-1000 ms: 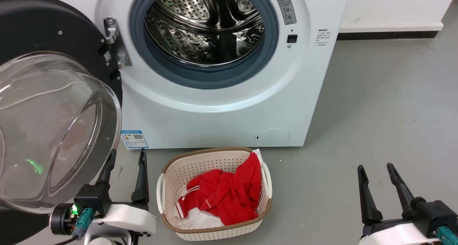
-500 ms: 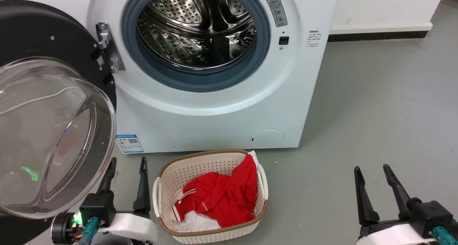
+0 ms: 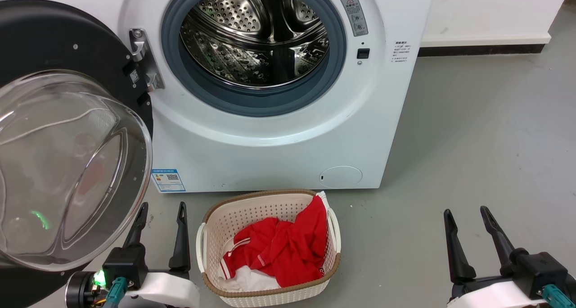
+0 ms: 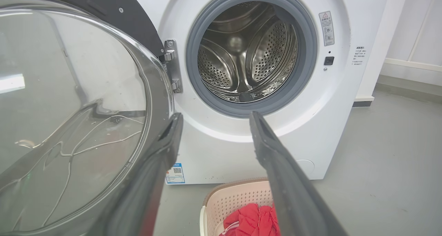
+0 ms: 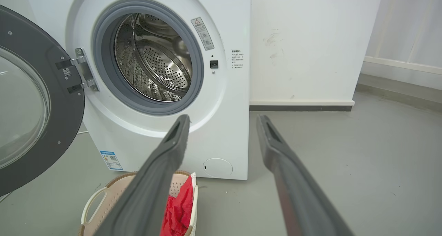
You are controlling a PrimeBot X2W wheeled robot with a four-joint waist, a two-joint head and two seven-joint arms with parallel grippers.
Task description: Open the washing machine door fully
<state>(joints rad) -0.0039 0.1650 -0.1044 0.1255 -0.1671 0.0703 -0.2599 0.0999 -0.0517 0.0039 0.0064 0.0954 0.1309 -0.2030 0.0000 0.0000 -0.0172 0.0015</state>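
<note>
Left claw (image 3: 163, 206) back — door (image 3: 67, 141) wide

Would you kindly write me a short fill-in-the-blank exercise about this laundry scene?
1. In the head view, the door hangs by a hinge on the ____ side of the machine.
2. The basket holds white cloth under a ____ garment.
3. The left tool and the right tool are both ____, gripping nothing.

Missing words: left; red; open.
</note>
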